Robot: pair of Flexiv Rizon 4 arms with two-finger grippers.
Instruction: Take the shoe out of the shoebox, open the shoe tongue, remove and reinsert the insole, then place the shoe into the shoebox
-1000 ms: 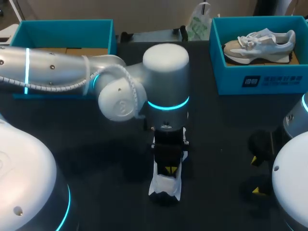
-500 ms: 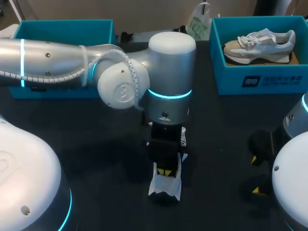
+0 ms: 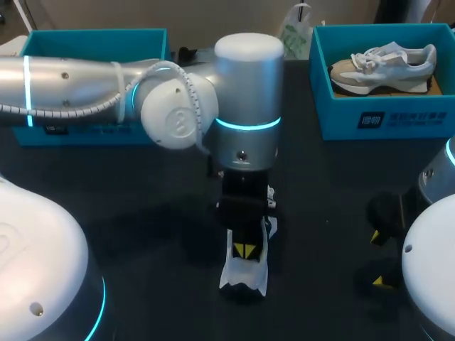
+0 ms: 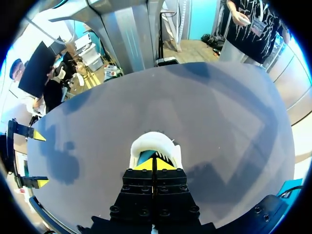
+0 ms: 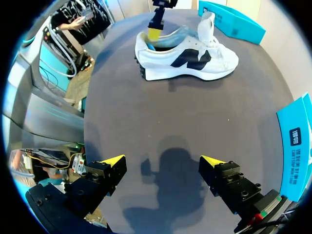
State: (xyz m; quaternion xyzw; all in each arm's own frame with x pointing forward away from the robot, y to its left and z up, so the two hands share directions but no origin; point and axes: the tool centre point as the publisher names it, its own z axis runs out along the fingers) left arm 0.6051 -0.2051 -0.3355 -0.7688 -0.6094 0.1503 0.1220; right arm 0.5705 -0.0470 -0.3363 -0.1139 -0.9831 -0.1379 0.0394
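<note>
A white shoe point(image 3: 245, 277) point(image 5: 195, 63) with a dark side mark lies on the black table near its front middle, and its tongue point(image 5: 207, 24) stands upright. My left gripper point(image 3: 245, 250) point(image 4: 155, 163) point(image 5: 155, 33) points down into the heel opening, shut on the heel end of the pale blue insole point(image 4: 143, 158) point(image 5: 171, 37). The insole's heel end is still below the shoe's collar. My right gripper point(image 3: 378, 259) point(image 5: 163, 163) hangs open and empty over bare table, to the right of the shoe. The teal shoebox point(image 3: 384, 117) at the back right holds a second, beige shoe point(image 3: 384, 65).
Another teal box point(image 3: 92, 50) stands at the back left, partly behind my left arm. A white and green bag point(image 3: 293, 35) sits at the back edge between the boxes. My right gripper point(image 4: 39, 160) shows off to the side in the left wrist view.
My left arm's wrist has risen and drawn back a little, its tips still at the shoe's heel. The shoe and my right gripper have not moved.
</note>
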